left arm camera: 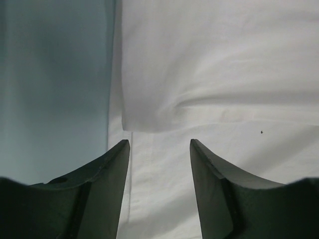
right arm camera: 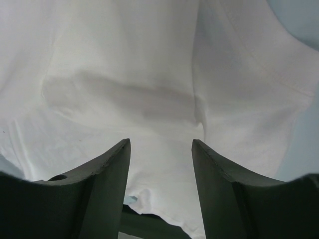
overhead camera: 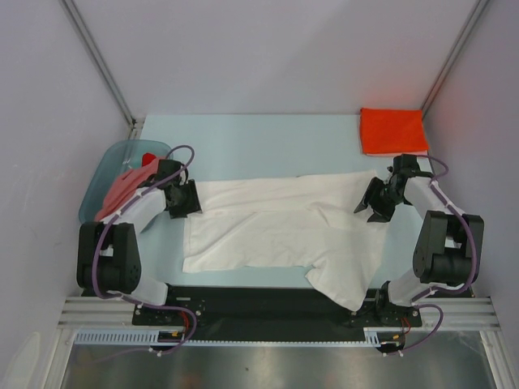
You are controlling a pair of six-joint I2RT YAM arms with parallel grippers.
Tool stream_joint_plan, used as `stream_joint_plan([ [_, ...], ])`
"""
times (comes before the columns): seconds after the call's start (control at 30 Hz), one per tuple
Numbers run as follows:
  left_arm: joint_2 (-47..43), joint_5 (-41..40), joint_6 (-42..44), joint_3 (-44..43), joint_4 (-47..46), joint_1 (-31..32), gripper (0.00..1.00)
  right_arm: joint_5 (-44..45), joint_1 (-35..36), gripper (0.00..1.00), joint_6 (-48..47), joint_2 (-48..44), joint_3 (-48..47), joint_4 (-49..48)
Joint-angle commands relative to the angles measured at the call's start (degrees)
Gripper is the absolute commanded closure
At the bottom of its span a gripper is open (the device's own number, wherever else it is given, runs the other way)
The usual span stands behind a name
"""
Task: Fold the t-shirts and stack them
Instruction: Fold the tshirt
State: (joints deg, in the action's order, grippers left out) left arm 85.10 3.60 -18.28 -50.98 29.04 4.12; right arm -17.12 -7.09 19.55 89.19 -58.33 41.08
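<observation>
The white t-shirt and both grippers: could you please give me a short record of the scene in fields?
white t-shirt: spread mid-table, top layer folded over, not held
left gripper: open, at the shirt's left edge
right gripper: open, over the shirt's right end
orange-red t-shirt: folded, far right corner
basin: far left, holds pink and red cloth

Your white tee [overhead camera: 276, 231] lies spread across the table [overhead camera: 243, 138] — left gripper [overhead camera: 188, 201] at its left edge, right gripper [overhead camera: 371, 203] at its right. Orange-red tee [overhead camera: 393, 131] folded, far right corner. Pink and red tees [overhead camera: 122, 188] in the basin [overhead camera: 113, 158] — far left.
</observation>
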Motion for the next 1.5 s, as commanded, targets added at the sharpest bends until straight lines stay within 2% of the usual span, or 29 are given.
stream_joint_plan([
  [0.0, 0.33, -3.42, -3.16, 0.62, -0.56, -0.08, 0.42, -3.62, -0.64, 0.42, 1.37, -2.61, 1.45, -1.7],
  [0.13, 1.56, -3.42, -5.27, 0.27, -1.96, -1.31, 0.44, -3.44, -0.99, 0.43, 1.54, -2.88, 2.16, -1.79],
  [0.27, 1.65, -6.67, -6.24, -0.08, -2.58, -1.92, 0.47, -3.27, -1.52, 0.43, 0.84, -2.97, 2.6, -1.53],
  [0.63, 5.43, -5.35, -8.08, 0.09, -3.99, -3.15, 0.52, -3.7, -2.66, 0.43, 0.14, -2.62, 2.78, -1.0],
  [0.83, 5.95, -5.53, -7.56, 0.09, -4.43, -3.15, 0.63, -3.62, -2.93, 0.43, -0.39, -2.18, 3.3, -0.91],
  [0.93, 6.22, -5.44, -6.94, -0.26, -4.69, -3.24, 0.75, -3.88, -3.01, 0.44, -0.48, -2.09, 3.92, -1.18],
  [1.03, 6.57, -4.56, -6.85, -1.05, -4.6, -3.24, 0.83, -4.41, -3.01, 0.44, -0.48, -1.82, 4.36, -1.35],
  [1.2, 5.43, -4.03, -6.94, -0.52, -4.69, -3.24, 0.84, -4.41, -3.1, 0.44, -0.65, -1.56, 4.89, -1.35],
  [1.37, 4.73, -2.1, -6.41, -0.87, -4.25, -3.24, 1.0, -4.32, -3.36, 0.44, -0.57, -1.47, 4.89, -1.26],
  [1.47, 3.85, -1.75, -6.06, -1.31, -4.25, -3.24, 1.0, -4.24, -3.63, 0.46, -0.92, -1.12, 4.71, -0.83],
])
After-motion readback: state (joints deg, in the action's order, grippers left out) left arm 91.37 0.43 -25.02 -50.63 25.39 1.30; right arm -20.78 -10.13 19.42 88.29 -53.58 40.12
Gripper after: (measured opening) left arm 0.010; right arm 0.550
